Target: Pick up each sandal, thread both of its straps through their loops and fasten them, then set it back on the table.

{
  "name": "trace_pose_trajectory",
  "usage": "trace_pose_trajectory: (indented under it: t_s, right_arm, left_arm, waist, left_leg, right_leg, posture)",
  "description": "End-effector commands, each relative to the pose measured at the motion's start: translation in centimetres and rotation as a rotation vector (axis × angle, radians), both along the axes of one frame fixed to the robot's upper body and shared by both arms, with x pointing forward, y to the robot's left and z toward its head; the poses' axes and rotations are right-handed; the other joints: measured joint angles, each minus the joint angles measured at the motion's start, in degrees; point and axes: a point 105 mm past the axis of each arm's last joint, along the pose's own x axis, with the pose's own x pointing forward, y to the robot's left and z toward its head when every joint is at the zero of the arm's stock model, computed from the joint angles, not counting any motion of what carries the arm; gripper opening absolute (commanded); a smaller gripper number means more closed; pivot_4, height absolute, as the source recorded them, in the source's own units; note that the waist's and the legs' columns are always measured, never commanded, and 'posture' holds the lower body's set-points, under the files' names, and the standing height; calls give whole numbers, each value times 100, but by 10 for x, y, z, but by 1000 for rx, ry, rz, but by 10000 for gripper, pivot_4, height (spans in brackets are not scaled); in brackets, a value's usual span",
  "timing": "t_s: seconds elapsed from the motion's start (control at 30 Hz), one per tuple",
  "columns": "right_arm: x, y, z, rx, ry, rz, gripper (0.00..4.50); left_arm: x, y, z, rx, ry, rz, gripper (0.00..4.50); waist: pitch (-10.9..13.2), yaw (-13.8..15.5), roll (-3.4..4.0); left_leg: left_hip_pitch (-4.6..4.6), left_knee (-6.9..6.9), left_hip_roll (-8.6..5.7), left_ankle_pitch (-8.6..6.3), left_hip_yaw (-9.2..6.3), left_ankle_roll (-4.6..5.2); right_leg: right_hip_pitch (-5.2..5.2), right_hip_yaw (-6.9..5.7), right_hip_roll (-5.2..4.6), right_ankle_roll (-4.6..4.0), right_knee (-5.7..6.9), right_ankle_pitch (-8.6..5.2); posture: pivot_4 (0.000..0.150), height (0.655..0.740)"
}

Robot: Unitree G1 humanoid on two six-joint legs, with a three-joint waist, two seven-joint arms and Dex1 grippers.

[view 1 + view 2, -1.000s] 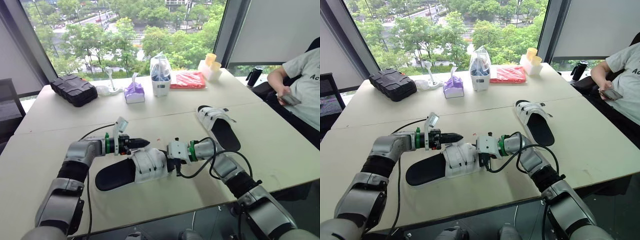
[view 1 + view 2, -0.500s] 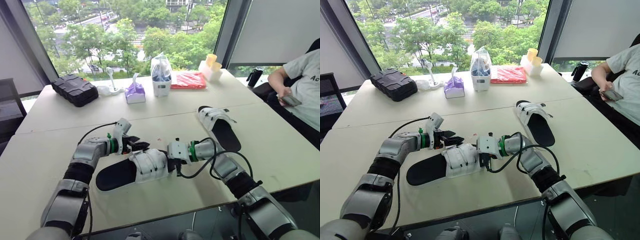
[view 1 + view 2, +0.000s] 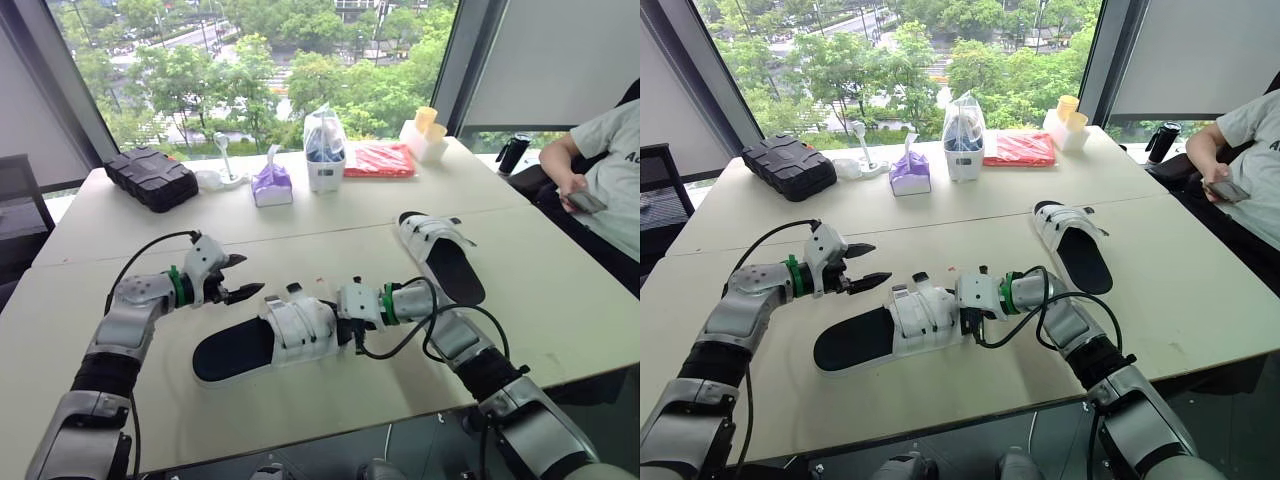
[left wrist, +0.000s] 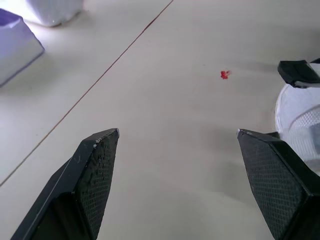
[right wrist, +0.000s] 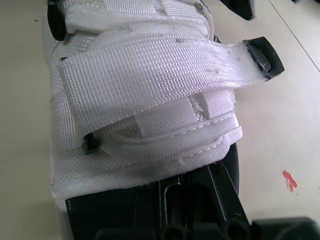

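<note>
Lying flat on the table [image 3: 560, 310], the near sandal [image 3: 265, 338] has its white straps folded across it, with one black-tipped strap end sticking out. The left gripper [image 3: 250, 275] hovers spread wide just beside it. The right gripper [image 3: 348, 322] appears to touch the sandal's side; whether it grips cannot be told. The second sandal [image 3: 440, 250] lies well apart.

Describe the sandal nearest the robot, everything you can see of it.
The near sandal lies flat on the table, black footbed up, with wide white woven straps across the half toward the robot's right. One strap's black tip sticks out free. The right gripper is at that strapped end; the left gripper hangs open, apart from it.
</note>
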Motion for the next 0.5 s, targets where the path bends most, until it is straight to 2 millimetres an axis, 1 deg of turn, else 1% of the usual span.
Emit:
trace_pose_trajectory:
  t_s: [0.03, 0.1, 0.13, 0.2, 0.23, 0.27, 0.37, 0.5]
  right_arm:
    - [-9, -14, -18, -75, 70, -30, 0]
    - [-9, -15, -4, -39, 52, -42, 0]
    - [-9, -16, 5, -13, 44, -59, 0]
    - [-8, -20, 13, 7, 36, -88, 0]
    - [-7, -24, 16, 8, 29, -105, 0]
    - [-6, -28, 18, 5, 25, -121, 0]
    - [-6, -40, 25, 4, 20, -159, 0]
    - [-11, -57, 36, -2, 31, -199, 0]
  left_arm:
    - [-22, 3, 19, 133, -275, -136, 38797]
    - [-38, 4, 18, 204, -394, -225, 38797]
    - [-48, 1, 15, 256, -448, -298, 38797]
    - [-56, -3, 13, 292, -501, -377, 38797]
    - [-59, -5, 13, 296, -519, -404, 38797]
    - [-61, -6, 14, 302, -535, -430, 38797]
    - [-65, -10, 14, 318, -579, -490, 38797]
    - [-66, -26, 16, 295, -633, -554, 38797]
  waist:
    - [1, -1, 1]
    - [1, -4, 2]
    - [1, 7, 2]
    - [1, 55, 2]
    - [4, 96, 6]
    - [4, 123, 7]
    - [6, 143, 9]
    - [9, 119, 9]
  left_leg:
    - [0, -1, -1, -2, 4, 4]
    - [-10, -4, -2, -6, 7, 9]
    - [-15, -11, -4, -6, 8, 11]
    - [-53, -10, -4, -7, 7, 11]
    - [-94, 0, -4, -5, 7, 11]
    - [-107, 7, -5, -5, 8, 11]
    - [-111, 17, -9, -7, 10, 14]
    - [-111, 29, -11, -9, 15, 22]
  right_leg:
    - [-1, 0, -4, 0, 0, 0]
    - [-15, 2, -8, 0, -1, 0]
    - [-21, 3, -11, 0, -3, 0]
    - [-60, 2, -13, 0, -2, 0]
    - [-102, 2, -12, -2, 4, 4]
    - [-112, 2, -12, -3, 6, 5]
    - [-107, -4, -13, -3, 4, 5]
    - [-101, -5, -12, -4, 0, 4]
  posture:
    - [1500, 7400]
    - [1500, 7400]
    - [1500, 7400]
    - [1500, 7400]
    - [1500, 7400]
    - [1500, 7400]
    - [1500, 7400]
    - [1500, 7400]
